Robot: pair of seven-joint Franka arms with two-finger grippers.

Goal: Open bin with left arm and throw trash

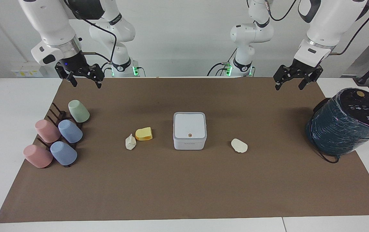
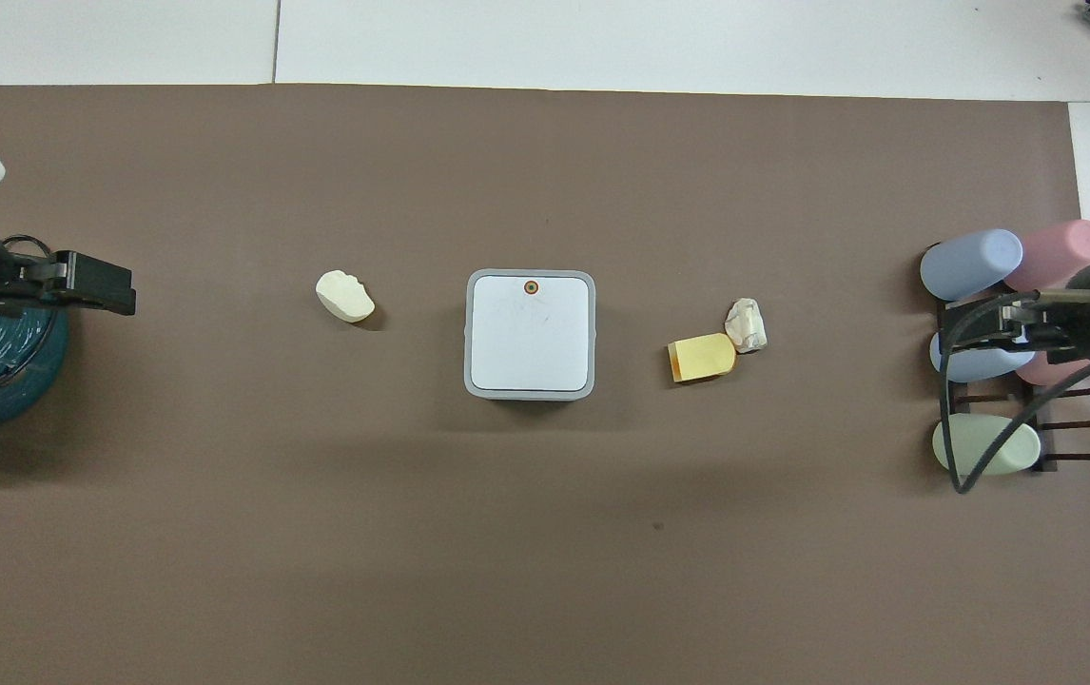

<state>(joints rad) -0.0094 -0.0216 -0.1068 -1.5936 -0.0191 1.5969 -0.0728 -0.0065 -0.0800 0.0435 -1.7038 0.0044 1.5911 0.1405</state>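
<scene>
I see both arms raised and waiting, the left gripper (image 1: 292, 79) over the mat's edge by the wrapped teal cylinder (image 1: 347, 124), the right gripper (image 1: 83, 75) above the cup rack (image 1: 57, 137); both have fingers spread and hold nothing. The bin (image 1: 189, 130) sits mid-mat, lid down. Yellow wedge (image 1: 144, 133) touches one wrinkly lump (image 1: 130, 142) (right arm's side); the other lump (image 1: 239, 145) lies apart.

Robot lab: two arms (image 1: 319, 29), matted table (image 1: 184, 193)
</scene>
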